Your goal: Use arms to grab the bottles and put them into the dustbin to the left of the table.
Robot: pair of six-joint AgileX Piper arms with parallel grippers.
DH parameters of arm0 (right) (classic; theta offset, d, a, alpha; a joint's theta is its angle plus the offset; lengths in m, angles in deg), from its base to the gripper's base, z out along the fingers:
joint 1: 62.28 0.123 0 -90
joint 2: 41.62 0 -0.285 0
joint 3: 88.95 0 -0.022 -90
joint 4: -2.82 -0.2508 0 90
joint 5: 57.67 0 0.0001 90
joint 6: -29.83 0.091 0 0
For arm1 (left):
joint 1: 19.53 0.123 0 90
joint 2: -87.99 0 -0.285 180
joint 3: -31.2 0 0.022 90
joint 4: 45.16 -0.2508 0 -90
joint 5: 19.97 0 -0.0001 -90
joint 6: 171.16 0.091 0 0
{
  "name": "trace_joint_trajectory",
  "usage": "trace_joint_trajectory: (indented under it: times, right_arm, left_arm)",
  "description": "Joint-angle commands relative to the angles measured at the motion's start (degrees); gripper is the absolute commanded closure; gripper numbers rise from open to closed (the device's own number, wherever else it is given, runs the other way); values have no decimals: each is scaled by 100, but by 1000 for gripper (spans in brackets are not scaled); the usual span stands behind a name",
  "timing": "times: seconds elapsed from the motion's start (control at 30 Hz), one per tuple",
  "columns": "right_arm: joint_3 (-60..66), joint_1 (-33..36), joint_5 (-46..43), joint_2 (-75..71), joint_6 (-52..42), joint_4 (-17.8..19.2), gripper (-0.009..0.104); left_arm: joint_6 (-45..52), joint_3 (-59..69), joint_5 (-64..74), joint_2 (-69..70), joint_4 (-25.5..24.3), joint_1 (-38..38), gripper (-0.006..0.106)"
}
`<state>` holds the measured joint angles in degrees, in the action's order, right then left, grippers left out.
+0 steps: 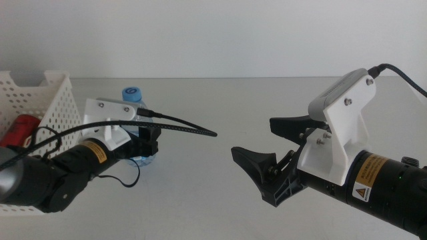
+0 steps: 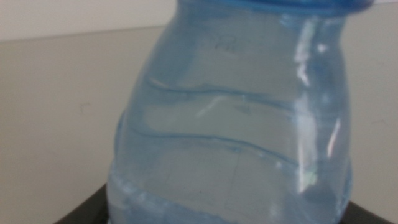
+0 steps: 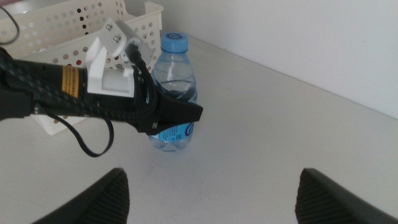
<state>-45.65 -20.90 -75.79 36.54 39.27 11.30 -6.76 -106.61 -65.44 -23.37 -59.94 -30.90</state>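
Left gripper [image 1: 148, 141]: clasping the water bottle [image 1: 135, 107], just right of the bin [image 1: 47, 100].
Right gripper [image 1: 267, 150]: spread wide, far right of the bin.

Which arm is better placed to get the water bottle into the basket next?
Left. Its gripper is at the water bottle, right beside the white basket. The right gripper waits open, apart from both.

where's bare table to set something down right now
Bare tabletop lies between the water bottle and the open right claw, and along the far edge. It is crowded on the left: the left claw is around the bottle, right beside the white basket holding a red can.
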Motion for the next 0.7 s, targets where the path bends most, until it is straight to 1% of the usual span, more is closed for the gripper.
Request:
trace_joint_trajectory:
  times: [0.0, 0.2, 0.37, 0.6, 0.67]
  right_arm:
    - [-138, -23, -398, -158, -73, 19, 24]
    - [-138, -23, -398, -158, -73, 19, 24]
    - [-138, -23, -398, -158, -73, 19, 24]
    - [-138, -23, -398, -158, -73, 19, 24]
    - [-138, -23, -398, -158, -73, 19, 24]
  left_arm:
    - [-102, -125, -222, 810, 159, 11, 102]
    - [-103, -204, 1207, 2172, 159, 11, 102]
    - [-98, -719, 2781, 2996, 133, 11, 102]
    - [-78, -1598, 5067, 3286, 14, 11, 102]
    - [-78, -1800, 5607, 3280, -140, 11, 102]
